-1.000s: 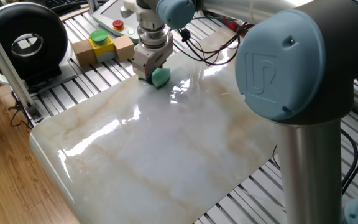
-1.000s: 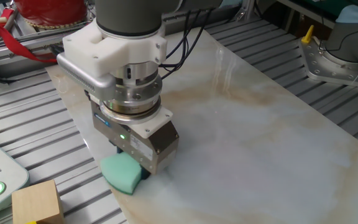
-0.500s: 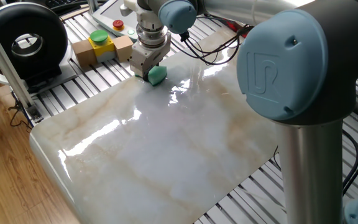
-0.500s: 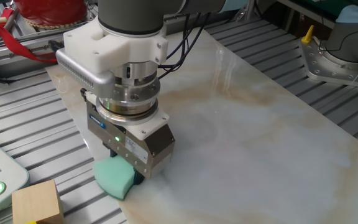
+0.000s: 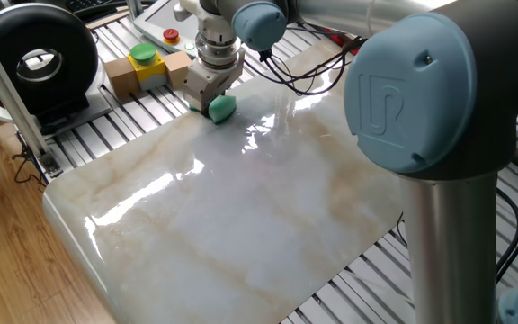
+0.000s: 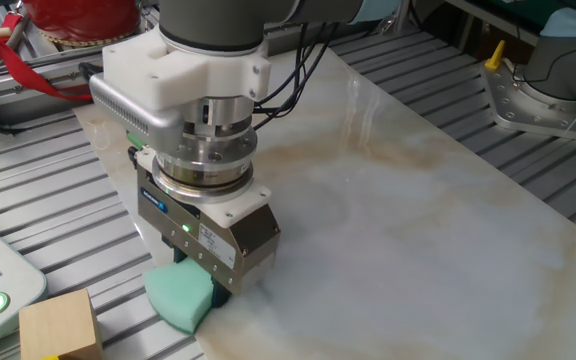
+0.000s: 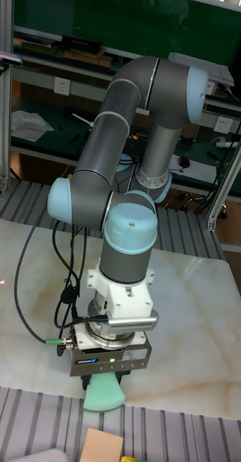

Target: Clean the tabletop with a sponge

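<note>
Arm (image 7: 120,144) folded over, pincer (image 6: 196,292) pointing straight down, jaws clamped

Robotics lab: slatted aluminium bench (image 6: 58,215), cluttered equipment shelves (image 7: 77,54) behind.

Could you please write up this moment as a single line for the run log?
stage: wiping | gripper: shut on sponge | sponge: pressed on tabletop, at edge beside the slatted frame | wooden block: untouched

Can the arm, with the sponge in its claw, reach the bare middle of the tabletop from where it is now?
Probably yes. The claw holds the sponge at the tabletop edge, and nothing stands on the marble between it and the middle.
</note>
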Motion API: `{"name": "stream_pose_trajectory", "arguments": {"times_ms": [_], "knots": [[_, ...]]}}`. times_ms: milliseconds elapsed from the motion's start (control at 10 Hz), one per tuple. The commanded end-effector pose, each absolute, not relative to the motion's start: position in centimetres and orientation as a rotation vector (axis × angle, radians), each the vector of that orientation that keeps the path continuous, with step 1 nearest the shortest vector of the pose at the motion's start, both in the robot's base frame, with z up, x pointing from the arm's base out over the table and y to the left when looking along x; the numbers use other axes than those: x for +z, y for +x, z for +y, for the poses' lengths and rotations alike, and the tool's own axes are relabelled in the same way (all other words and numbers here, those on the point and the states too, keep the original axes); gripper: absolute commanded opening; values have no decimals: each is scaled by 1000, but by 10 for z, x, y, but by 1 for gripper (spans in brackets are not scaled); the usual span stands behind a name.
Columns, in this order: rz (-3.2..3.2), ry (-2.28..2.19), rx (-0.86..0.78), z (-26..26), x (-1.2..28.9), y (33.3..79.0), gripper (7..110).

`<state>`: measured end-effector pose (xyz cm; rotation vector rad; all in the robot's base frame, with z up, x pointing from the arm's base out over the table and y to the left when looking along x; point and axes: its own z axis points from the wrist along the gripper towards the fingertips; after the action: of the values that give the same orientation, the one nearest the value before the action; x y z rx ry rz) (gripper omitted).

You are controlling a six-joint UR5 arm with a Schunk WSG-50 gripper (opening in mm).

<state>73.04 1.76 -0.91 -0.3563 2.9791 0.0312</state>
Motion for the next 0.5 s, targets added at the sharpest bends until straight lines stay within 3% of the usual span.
{"name": "stream_pose_trajectory", "arguments": {"times_ms": [0,400], "knots": [[2985,-339,31,15,-8,730,7],[2987,-325,6,11,-8,730,7]]}}
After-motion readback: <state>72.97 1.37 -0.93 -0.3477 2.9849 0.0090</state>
